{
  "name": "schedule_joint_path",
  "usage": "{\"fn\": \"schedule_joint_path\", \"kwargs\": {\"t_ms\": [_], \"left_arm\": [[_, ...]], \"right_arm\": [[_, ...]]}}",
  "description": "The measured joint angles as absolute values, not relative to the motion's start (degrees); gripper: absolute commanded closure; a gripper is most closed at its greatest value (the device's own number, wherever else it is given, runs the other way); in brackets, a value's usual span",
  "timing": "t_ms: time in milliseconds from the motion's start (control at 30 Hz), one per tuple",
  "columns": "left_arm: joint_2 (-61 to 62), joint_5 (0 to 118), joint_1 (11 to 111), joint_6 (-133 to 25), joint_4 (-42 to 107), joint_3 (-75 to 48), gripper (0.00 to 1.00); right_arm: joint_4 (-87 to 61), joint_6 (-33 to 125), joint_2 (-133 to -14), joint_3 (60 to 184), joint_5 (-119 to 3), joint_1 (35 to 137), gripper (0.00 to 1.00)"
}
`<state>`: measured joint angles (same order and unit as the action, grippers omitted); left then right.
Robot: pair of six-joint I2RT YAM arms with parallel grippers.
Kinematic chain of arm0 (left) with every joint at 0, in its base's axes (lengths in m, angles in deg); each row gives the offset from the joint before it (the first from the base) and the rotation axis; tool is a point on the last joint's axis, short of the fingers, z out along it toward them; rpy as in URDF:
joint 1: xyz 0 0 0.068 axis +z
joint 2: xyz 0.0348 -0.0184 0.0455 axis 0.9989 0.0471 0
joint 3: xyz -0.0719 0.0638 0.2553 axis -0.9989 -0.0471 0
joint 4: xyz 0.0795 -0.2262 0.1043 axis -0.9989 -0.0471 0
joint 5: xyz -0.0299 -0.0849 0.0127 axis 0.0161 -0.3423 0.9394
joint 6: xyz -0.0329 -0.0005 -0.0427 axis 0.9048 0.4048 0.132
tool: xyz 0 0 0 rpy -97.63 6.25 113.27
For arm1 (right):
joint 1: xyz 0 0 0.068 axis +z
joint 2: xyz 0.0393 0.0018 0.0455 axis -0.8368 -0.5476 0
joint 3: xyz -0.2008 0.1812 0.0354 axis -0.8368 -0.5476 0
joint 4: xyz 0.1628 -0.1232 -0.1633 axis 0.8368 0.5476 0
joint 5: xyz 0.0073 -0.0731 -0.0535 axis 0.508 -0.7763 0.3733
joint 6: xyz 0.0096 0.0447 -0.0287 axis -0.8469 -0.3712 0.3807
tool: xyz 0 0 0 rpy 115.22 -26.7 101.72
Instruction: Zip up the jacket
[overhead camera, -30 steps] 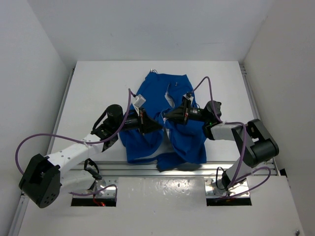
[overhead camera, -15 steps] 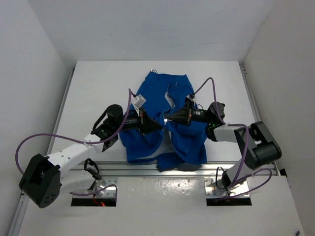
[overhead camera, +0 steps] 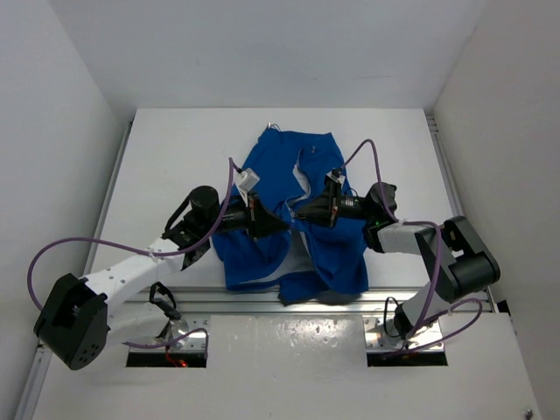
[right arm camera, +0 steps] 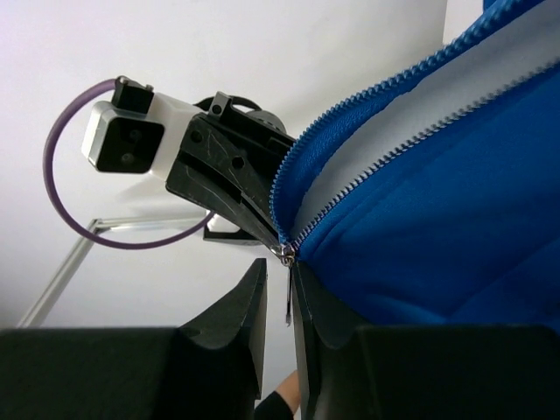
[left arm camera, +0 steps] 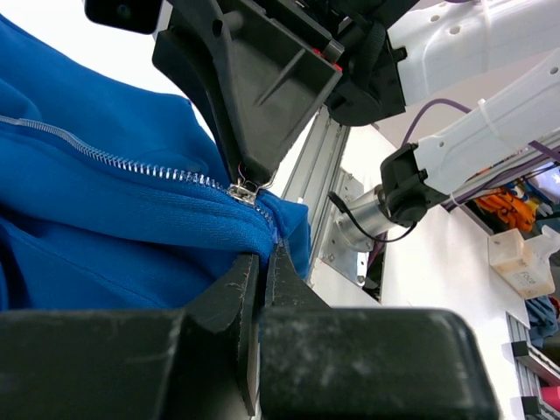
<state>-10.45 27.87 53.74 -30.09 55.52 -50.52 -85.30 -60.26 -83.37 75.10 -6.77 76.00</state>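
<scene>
jacket (overhead camera: 293, 210): blue, lying mid-table, hem hanging at the near edge, collar toward the far edge. Front open above the slider, white lining showing.
slider (right arm camera: 284, 254): sits low on the zip, near the hem end. The two tooth rows meet there and split apart above it.
left gripper (left arm camera: 260, 267): I have it pinched tight on the fabric edge just below the slider; jaws nearly touching w/ cloth between. This is my anchor.
right gripper (right arm camera: 278, 293): fingers slightly parted around the thin pull tab (right arm camera: 287, 302) hanging from the slider; not gripped yet.
step: I judge it's just before the pull, zip barely closed.
how I'd do it: keep the left still and taut toward the near edge, close the right on the tab, then draw it toward the far edge along the tooth line, slow and low. No sideways tug or the tab slips out.
risk: loose fabric bunching ahead of the slider, lining catching in the teeth.
</scene>
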Motion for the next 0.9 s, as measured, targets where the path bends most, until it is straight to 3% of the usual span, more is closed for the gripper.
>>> {"fn": "schedule_joint_path", "kwargs": {"t_ms": [400, 700, 900], "left_arm": [[-10.5, 27.8, 53.8, -30.1, 55.5, -50.5, 1.00], [-10.9, 27.0, 53.5, -33.1, 53.4, -50.5, 1.00], [-12.4, 27.3, 49.6, -39.7, 50.8, -50.1, 1.00]], "right_arm": [[-85.3, -60.7, -83.0, 75.1, -7.0, 77.0, 0.99], [-85.2, -58.3, -83.2, 75.6, -5.3, 75.9, 1.00], [-81.6, -48.8, -82.7, 78.5, -0.5, 73.9, 1.00]]}}
